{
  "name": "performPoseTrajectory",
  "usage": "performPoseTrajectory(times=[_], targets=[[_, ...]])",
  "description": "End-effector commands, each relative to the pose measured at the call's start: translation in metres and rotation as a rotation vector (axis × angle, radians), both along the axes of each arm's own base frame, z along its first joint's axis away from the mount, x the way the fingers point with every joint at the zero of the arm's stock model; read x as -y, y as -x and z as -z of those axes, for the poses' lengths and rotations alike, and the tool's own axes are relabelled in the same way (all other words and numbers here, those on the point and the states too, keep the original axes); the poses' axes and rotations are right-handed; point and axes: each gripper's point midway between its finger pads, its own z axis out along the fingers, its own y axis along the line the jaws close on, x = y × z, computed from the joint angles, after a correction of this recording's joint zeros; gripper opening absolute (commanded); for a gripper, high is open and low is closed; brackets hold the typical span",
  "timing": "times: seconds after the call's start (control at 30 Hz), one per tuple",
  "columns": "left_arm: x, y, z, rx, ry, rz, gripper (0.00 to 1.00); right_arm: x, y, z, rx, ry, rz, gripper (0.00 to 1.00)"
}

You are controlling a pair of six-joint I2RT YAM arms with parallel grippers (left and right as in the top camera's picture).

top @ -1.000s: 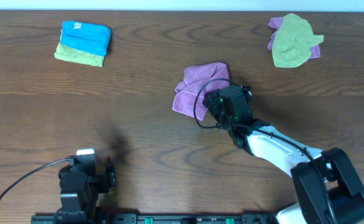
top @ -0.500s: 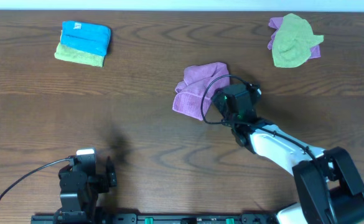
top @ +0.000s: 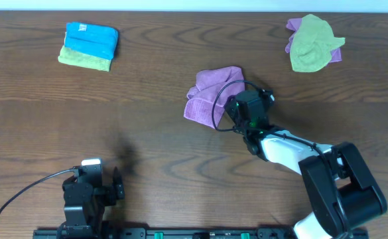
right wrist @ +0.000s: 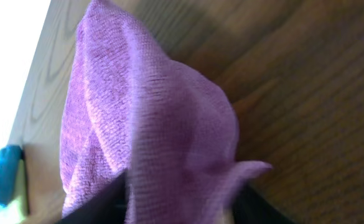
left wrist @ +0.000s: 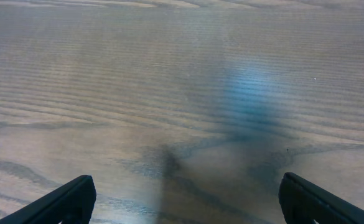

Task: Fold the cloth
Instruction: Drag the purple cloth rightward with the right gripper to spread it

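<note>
Two small changes show against half a second ago: the right arm (top: 293, 149) has drawn a little to the left, so its wrist now sits closer over the edge of the cloth (top: 207, 91), and its thick link by the near edge has turned. The cloth itself lies as before, crumpled, near the middle of the desk (top: 147, 133). In the right wrist view the right fingers (right wrist: 101, 208) are closing on a raised fold of the cloth, which stands up between them. The left fingers (left wrist: 70, 199) are spread wide apart with nothing between them, above bare wood, and the left arm (top: 84, 196) has not moved from the near left edge. At the far left a folded blue cloth (top: 91, 38) lies on a yellow-green cloth (top: 84, 60); the blue one carries a small white tag (top: 82, 27), too small to read.
</note>
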Motion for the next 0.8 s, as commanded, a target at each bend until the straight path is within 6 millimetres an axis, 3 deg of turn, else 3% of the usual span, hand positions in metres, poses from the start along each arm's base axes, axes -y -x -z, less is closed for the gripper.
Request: performPoseTrajectory(times=[0.0, 0.03, 0.2, 0.3, 0.6, 0.77], targets=[[-0.001, 0.008, 0.023, -0.075, -0.008, 0.001, 0.96, 0.004, -0.001, 0.002, -0.003, -0.003, 0.016, 0.12], [-0.001, 0.008, 0.023, -0.076, -0.008, 0.001, 0.95, 0.004, -0.002, 0.002, -0.003, -0.003, 0.016, 0.01], [-0.001, 0.008, 0.023, -0.075, -0.008, 0.001, 0.95, -0.009, -0.009, -0.017, 0.081, 0.023, -0.13, 0.01], [-0.001, 0.008, 0.023, -0.075, -0.008, 0.001, 0.95, 0.001, -0.007, -0.042, 0.108, 0.044, -0.164, 0.01], [-0.001, 0.008, 0.023, -0.075, -0.007, 0.002, 0.95, 0.063, 0.049, -0.087, 0.001, 0.19, -0.17, 0.01], [-0.001, 0.008, 0.023, -0.075, -0.006, 0.001, 0.95, 0.077, 0.08, -0.084, -0.091, 0.246, -0.192, 0.01]])
